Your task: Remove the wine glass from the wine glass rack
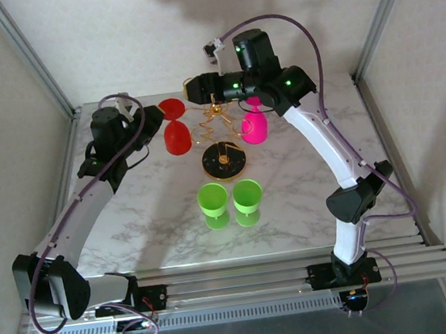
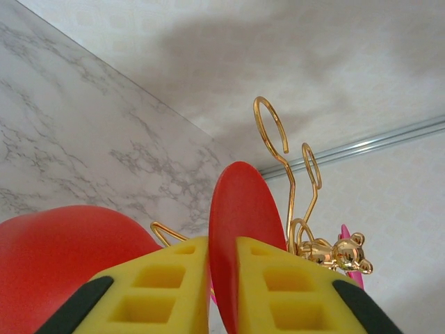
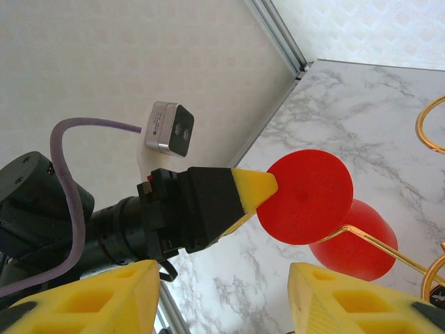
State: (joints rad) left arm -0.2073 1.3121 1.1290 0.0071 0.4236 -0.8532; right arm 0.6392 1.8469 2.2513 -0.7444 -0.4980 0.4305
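Yellow fingers [image 2: 174, 275] of the left gripper [image 2: 222, 254] are closing on the red wine glass [image 2: 240, 209] at its foot, though it hangs on the gold rack [image 2: 278, 149], not yet lifted off, while the right gripper [image 3: 224, 275] is open.

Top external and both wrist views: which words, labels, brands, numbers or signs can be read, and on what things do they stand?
No text can be read.
The round black-and-gold base of the thin gold wire rack carries gold marks, too small to tell if they are letters.
The grey camera box shows no legible label.
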